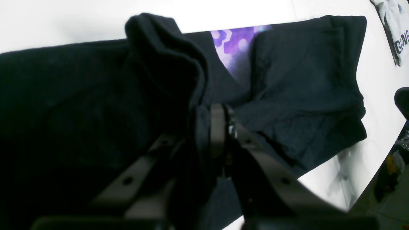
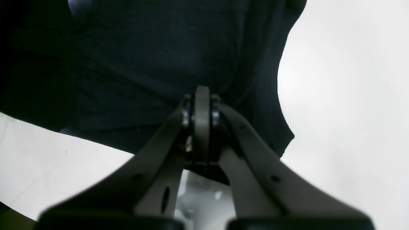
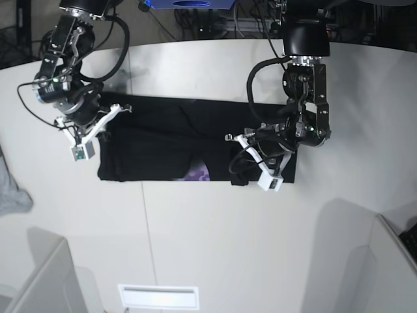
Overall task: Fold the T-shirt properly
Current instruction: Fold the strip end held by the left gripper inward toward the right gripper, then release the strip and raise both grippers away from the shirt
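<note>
The black T-shirt (image 3: 163,140) lies in a long band across the white table, a patch of its purple print (image 3: 197,173) showing at the near edge. My left gripper (image 1: 223,111) is starting to open at a raised fold of the T-shirt (image 1: 303,95), with the purple print (image 1: 233,44) just beyond the fold. In the base view that left gripper (image 3: 236,147) sits over the shirt's right part. My right gripper (image 2: 202,95) is shut and empty above the T-shirt's (image 2: 143,64) edge, at the shirt's far left end (image 3: 117,111) in the base view.
A small grey cloth (image 3: 12,195) lies at the table's left edge and shows with lettering in the left wrist view (image 1: 396,28). Grey bins stand at the near left (image 3: 39,280) and near right (image 3: 365,261). A white slot (image 3: 158,297) sits near the front of the table (image 3: 215,235).
</note>
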Motion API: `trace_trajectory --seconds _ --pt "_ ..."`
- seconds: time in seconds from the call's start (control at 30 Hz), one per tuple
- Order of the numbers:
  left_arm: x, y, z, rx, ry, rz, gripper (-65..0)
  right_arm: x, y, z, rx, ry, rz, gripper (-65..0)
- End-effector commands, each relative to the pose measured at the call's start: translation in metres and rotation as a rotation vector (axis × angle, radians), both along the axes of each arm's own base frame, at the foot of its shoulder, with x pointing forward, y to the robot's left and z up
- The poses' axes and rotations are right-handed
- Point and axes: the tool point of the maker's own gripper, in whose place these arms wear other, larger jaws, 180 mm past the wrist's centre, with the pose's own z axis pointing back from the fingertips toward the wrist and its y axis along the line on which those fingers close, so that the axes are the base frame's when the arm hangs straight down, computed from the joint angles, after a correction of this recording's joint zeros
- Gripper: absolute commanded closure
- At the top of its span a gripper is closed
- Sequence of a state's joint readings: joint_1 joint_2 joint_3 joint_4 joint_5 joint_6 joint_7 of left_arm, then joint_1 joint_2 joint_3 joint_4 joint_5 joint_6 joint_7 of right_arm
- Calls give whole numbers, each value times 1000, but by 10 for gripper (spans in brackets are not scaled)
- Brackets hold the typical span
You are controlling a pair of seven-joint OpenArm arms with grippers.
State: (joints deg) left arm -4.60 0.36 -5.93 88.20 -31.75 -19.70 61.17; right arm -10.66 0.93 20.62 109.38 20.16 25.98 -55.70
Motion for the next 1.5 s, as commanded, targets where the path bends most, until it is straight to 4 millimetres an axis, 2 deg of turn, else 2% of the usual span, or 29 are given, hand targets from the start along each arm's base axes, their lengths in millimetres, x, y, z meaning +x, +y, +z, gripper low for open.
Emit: trace_trajectory --seconds 0.0,0.03,0.23,0.3,0.4,0.47,0.63,0.77,0.83,0.93,0.97,1.03,1.07,1.1,1.13,1.17,1.23,1.27,1.37,1.47 --pt "10 -4 14 -24 -47 -2 0 8 0 11 4 -47 0 0" --pt "10 -4 14 -24 -47 -2 0 8 0 11 4 -47 0 0" --pt "10 -4 15 -27 -50 -1 -341 7 0 9 4 -42 0 0" --pt "11 -10 16 -42 -51 -1 -446 7 0 9 4 -42 0 0" --pt "10 -21 19 -68 -53 -7 -541 7 -1 9 3 -42 -3 0" --pt "7 -39 20 -86 -52 -43 -566 7 -2 9 3 -42 -4 0" --pt "-11 -88 24 -88 -58 -197 -564 8 -2 10 3 -45 -6 0" --pt "-7 -85 35 -81 -98 -195 -564 7 -3 10 2 -42 -7 0" --pt "3 -64 46 -76 -132 -135 -563 8 -3 11 2 -47 -9 0" --pt "16 -5 47 -25 -154 -1 -546 15 0 18 23 -70 -4 0" --pt "19 18 47 -4 -157 46 -505 16 1 18 44 -68 -5 0" --pt "18 64 43 45 -147 137 -360 19 -5 19 93 -61 -32 0" --pt "18 87 42 70 -146 181 -263 22 -9 15 121 -42 -49 0" --pt "18 109 43 94 -148 220 -160 23 -14 7 142 -7 -68 -65" --pt "16 130 45 120 -150 257 -54 25 -21 -1 161 29 -90 -171" --pt "11 150 44 147 -143 290 0 26 -27 -9 173 66 -108 -272" --pt "0 184 43 198 -133 345 0 25 -44 -18 171 119 -135 -417" --pt "-8 200 42 221 -123 371 0 26 -50 -21 171 134 -145 -459" --pt "-27 238 40 288 -95 427 0 34 -66 -21 166 138 -165 -474" --pt "-40 256 38 313 -77 462 0 46 -82 -23 191 150 -201 -474"
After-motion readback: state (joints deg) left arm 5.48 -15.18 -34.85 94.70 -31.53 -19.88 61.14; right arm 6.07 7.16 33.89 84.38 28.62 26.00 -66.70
